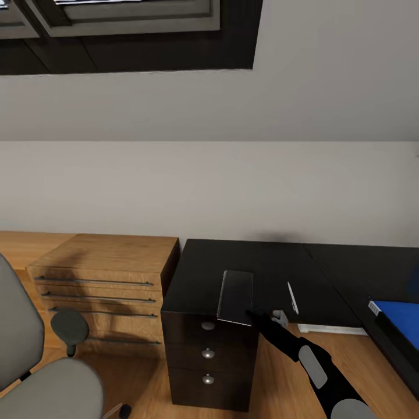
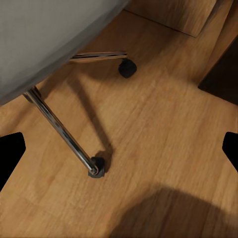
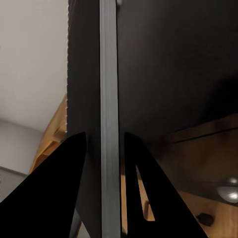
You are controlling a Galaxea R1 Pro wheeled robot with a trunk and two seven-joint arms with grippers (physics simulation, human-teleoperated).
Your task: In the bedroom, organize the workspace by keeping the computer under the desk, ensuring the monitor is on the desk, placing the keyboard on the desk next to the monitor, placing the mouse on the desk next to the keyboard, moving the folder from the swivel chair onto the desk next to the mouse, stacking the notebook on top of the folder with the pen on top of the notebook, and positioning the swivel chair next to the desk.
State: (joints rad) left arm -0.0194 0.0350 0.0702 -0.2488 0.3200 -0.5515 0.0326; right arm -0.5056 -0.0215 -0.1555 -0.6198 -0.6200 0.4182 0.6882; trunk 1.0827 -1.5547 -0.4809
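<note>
The black notebook (image 1: 235, 295), wire spiral along its left edge, is held over the drawer end of the glossy black desk (image 1: 273, 262). My right gripper (image 1: 251, 315) is shut on its near edge. In the right wrist view the gripper (image 3: 106, 139) has a dark finger on each side of the notebook's grey page edge (image 3: 109, 99). The thin pale pen (image 1: 292, 298) lies on the desk just right of the notebook. The blue folder (image 1: 404, 321) lies on the desk's right wing. The grey swivel chair (image 1: 35, 372) stands at the lower left. My left gripper (image 2: 121, 148) is open above the floor by the chair's chrome base (image 2: 59, 126).
A light wooden dresser (image 1: 105, 279) with long bar handles stands left of the desk, against the white wall. The desk's drawer unit (image 1: 208, 352) has round silver knobs. Wooden floor (image 2: 163, 129) lies between chair and desk.
</note>
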